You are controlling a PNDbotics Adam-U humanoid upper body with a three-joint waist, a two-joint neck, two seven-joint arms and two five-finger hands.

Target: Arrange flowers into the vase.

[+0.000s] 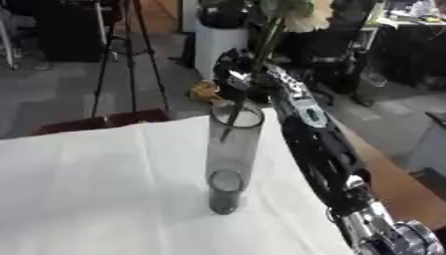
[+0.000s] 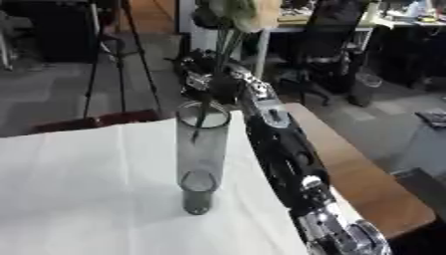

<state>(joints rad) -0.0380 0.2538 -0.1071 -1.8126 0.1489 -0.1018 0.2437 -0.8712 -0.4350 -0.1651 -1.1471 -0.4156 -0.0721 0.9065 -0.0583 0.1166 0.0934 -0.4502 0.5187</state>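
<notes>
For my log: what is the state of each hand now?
Right hand: shut on the flower stem, over the vase.
Left hand: not in view.

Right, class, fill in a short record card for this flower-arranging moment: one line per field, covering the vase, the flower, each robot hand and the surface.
Vase: tall clear glass cylinder, upright on the cloth
Flower: pale bloom on a green stem, stem tip just inside the vase mouth
Right hand: above the vase, fingers curled round the stem
Left hand: not in view
Surface: white cloth over a wooden table
Stage: flower being lowered in, not yet released
</notes>
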